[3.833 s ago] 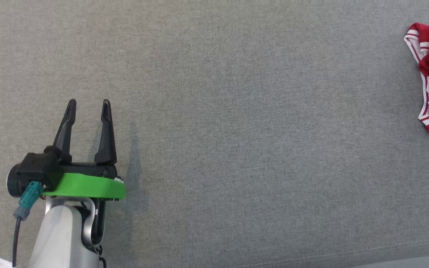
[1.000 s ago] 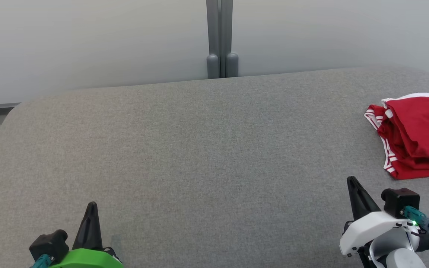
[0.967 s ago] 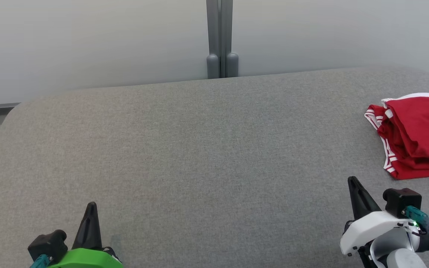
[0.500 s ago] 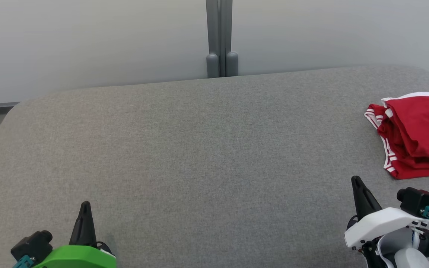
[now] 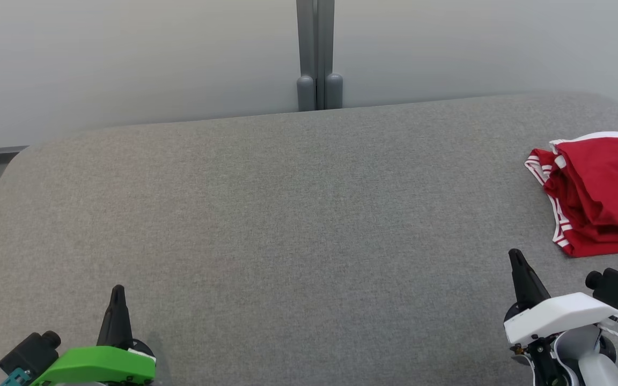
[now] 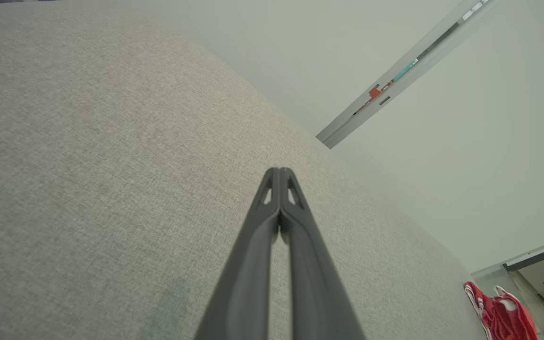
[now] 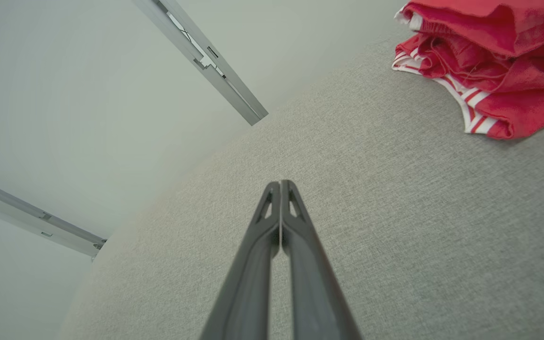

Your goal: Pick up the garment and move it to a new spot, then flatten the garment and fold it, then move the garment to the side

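The garment is red with white stripes along its edges and lies folded in a pile at the far right of the grey padded surface. The right wrist view has the garment at its upper right, and the left wrist view shows the garment small at the lower right. My left gripper sits at the lower left, shut and empty, fingers pressed together. My right gripper is at the lower right, shut and empty, a short way in front of the garment and not touching it.
A pale wall runs behind the surface, with a grey vertical post at its middle. The surface's rounded far corners show at the left and right. Bare grey fabric stretches between the two grippers.
Both grippers have drawn slightly outward and a little up in the head view over the last second. The garment lies where it was. Much earlier, the head camera looked closer down and the left gripper was open.
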Motion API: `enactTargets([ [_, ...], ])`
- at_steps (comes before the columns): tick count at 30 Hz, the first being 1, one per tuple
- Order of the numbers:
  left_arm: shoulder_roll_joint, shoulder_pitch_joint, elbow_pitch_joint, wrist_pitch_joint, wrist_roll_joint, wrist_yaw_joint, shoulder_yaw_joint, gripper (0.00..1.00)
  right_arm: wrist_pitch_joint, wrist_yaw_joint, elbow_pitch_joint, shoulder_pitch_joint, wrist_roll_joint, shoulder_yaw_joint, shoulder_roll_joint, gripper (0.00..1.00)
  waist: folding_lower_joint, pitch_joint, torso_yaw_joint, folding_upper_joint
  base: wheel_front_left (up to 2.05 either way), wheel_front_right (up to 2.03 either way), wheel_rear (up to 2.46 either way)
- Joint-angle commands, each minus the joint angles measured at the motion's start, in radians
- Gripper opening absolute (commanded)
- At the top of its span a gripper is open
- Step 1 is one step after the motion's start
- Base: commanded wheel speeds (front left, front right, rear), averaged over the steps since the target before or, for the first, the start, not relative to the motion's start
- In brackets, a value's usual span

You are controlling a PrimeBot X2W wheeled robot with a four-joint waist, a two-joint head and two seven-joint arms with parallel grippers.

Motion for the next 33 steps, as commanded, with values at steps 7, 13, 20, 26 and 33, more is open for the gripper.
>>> enactTargets([
  [7, 0.006, -0.039, -0.023, 0.028, -0.109, -0.002, 0.01, 0.0, 0.015, -0.001, -0.008, -0.032, 0.123, -0.011, -0.001, 0.0, 0.0, 0.002, 0.0, 0.0, 0.0, 0.0, 0.0],
  [13, 0.007, -0.045, -0.028, 0.048, -0.18, -0.002, 0.014, 0.0, 0.025, -0.001, -0.007, -0.036, 0.202, -0.016, 0.0, 0.0, 0.0, 0.003, -0.001, 0.0, 0.0, 0.0, 0.0],
  [20, 0.007, -0.05, -0.034, 0.071, -0.257, -0.003, 0.02, 0.0, 0.035, -0.001, -0.005, -0.04, 0.291, -0.022, 0.001, 0.0, 0.0, 0.005, -0.001, 0.0, 0.0, 0.0, 0.0],
  [26, 0.008, -0.056, -0.039, 0.088, -0.319, -0.003, 0.023, 0.0, 0.045, -0.001, -0.003, -0.043, 0.36, -0.026, 0.002, 0.0, 0.0, 0.006, -0.002, 0.0, 0.0, 0.0, 0.0],
  [33, 0.008, -0.061, -0.044, 0.107, -0.388, -0.003, 0.027, 0.0, 0.055, -0.001, -0.001, -0.047, 0.438, -0.031, 0.002, 0.0, 0.0, 0.008, -0.002, 0.0, 0.0, 0.0, 0.0],
])
